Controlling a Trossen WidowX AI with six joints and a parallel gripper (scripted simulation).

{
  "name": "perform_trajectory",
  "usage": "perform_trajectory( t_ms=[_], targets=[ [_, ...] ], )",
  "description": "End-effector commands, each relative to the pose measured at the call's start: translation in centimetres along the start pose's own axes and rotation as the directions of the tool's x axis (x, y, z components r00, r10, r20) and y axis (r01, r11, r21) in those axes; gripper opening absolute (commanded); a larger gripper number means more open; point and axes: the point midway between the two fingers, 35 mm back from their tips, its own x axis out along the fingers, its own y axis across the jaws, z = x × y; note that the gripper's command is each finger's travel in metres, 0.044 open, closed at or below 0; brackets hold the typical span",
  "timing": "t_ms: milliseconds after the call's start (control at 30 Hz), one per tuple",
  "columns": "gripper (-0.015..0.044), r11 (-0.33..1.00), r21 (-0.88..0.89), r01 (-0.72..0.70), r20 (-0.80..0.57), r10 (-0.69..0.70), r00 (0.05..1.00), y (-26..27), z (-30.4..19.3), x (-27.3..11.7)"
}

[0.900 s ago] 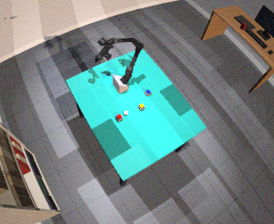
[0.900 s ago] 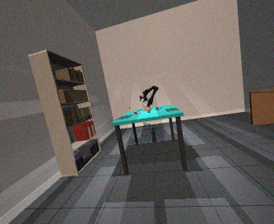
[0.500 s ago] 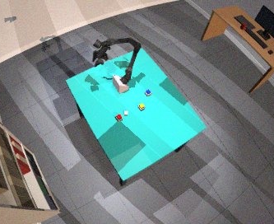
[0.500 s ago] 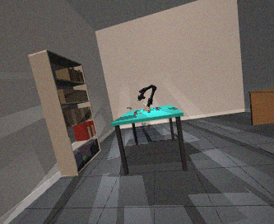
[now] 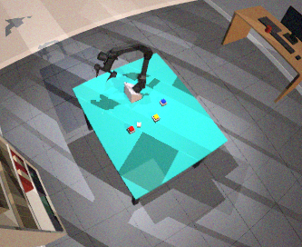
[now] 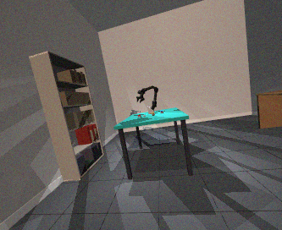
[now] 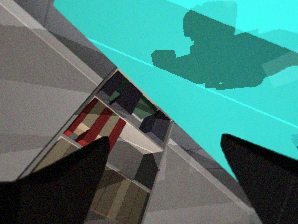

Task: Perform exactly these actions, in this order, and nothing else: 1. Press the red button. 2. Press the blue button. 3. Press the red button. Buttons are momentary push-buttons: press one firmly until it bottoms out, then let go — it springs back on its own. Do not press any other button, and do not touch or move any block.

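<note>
The red button stands on the turquoise table, left of the yellow button in the top view. The blue button stands farther back, nearer the arm base. A small white block lies close beside the red button, between it and the yellow one. My gripper is open and empty. It is raised in the air by the table's back left edge, away from all buttons. No button or block shows in the wrist view.
The arm's pale base stands at the back of the table. A bookshelf stands on the floor to the left, and a wooden desk to the right. Dark shadows cross the table top.
</note>
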Motion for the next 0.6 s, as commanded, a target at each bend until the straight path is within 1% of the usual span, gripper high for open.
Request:
perform_trajectory(
  t_ms=[0, 167, 300, 433, 567],
  targets=[
    [0.04, 0.816, -0.576, 0.056, -0.003, -0.071, 0.997, -2.1, -6.7, 0.9],
    [0.04, 0.561, -0.824, 0.077, 0.012, -0.119, 0.993, -4.1, -10.2, 1.8],
    [0.04, 0.307, -0.949, 0.079, 0.031, -0.157, 0.987, -6.0, -12.8, 2.6],
    [0.04, 0.031, -0.998, 0.063, 0.056, -0.194, 0.979, -8.1, -15.2, 3.4],
    [0.04, -0.245, -0.969, 0.029, 0.087, -0.228, 0.97, -10.5, -17.3, 4.2]
  ],
)
